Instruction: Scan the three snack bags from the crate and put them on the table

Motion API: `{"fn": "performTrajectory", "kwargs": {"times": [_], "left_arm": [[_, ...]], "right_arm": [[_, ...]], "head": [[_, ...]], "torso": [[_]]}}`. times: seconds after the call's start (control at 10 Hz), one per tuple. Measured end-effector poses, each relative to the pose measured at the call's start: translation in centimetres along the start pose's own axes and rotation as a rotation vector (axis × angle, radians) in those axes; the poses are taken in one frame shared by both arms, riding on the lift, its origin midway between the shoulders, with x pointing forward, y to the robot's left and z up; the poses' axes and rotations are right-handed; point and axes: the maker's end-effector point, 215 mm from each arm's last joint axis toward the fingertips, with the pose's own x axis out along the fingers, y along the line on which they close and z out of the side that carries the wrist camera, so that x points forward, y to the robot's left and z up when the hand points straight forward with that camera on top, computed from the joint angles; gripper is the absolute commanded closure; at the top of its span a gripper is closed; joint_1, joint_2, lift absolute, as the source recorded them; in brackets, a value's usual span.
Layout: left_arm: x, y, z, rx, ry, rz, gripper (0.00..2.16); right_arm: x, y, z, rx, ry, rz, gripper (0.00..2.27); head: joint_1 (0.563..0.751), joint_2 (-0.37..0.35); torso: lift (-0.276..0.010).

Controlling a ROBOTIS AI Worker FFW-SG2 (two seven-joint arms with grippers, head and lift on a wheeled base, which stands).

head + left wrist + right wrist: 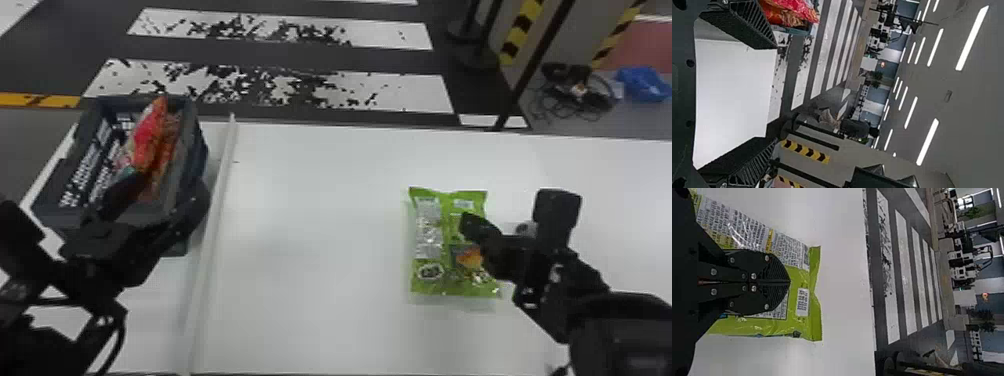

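My left gripper (775, 93) is open at the crate (193, 135), presumably for grasping; my closed right gripper (789, 282) is moving above the green bag (445, 240).

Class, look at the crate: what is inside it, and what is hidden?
Red and orange snack packaging shows inside the crate. In the head view, the left gripper covers some of it; what lies there or underneath cannot be seen.
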Motion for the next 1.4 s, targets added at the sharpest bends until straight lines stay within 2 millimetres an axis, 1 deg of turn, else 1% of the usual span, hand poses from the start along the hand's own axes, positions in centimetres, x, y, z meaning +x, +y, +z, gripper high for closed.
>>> {"fn": "performTrajectory", "kwargs": {"times": [0.1, 0.2, 0.3, 0.4, 0.5, 0.8, 0.9, 1.1, 1.4], "left_arm": [[0.0, -0.4, 0.2, -0.001, -0.004, -0.005, 0.04], [0.0, -0.6, 0.3, -0.001, -0.007, -0.009, 0.04], [0.0, -0.8, 0.4, -0.001, -0.008, -0.011, 0.04], [0.0, -0.8, 0.4, 0.0, -0.008, -0.012, 0.04], [-0.1, -0.6, 0.5, 0.002, -0.01, -0.009, 0.04], [0.2, 0.1, 0.3, 0.002, -0.009, -0.002, 0.04], [0.3, 0.2, 0.3, 0.002, -0.01, -0.002, 0.04], [0.6, 0.3, 0.4, 0.0, -0.013, -0.004, 0.04], [0.6, 0.4, 0.3, -0.001, -0.011, -0.001, 0.04]], "right_arm": [[-2.0, -0.1, 1.7, 0.01, -0.024, 0.003, 0.18], [-4.0, -0.4, 3.2, 0.006, -0.053, 0.0, 0.04], [-5.6, -0.9, 3.9, 0.0, -0.063, 0.005, 0.04], [-6.7, -1.9, 3.7, 0.006, -0.051, 0.014, 0.03], [-7.6, -3.7, 3.2, 0.018, -0.031, -0.007, 0.05], [-9.1, -7.8, 1.8, 0.039, -0.004, -0.07, 0.08], [-9.2, -9.2, 1.2, 0.045, 0.008, -0.092, 0.08], [-8.5, -11.6, -0.5, 0.057, 0.046, -0.104, 0.08], [-6.7, -13.7, -2.8, 0.092, 0.088, -0.102, 0.08]], "head": [[0.695, -0.08], [0.695, -0.087], [0.695, -0.103], [0.695, -0.119], [0.695, -0.143], [0.695, -0.189], [0.695, -0.208], [0.695, -0.232], [0.695, -0.255]], "torso": [[-0.094], [-0.094], [-0.094], [-0.094], [-0.094], [-0.094], [-0.094], [-0.094], [-0.094]]}}
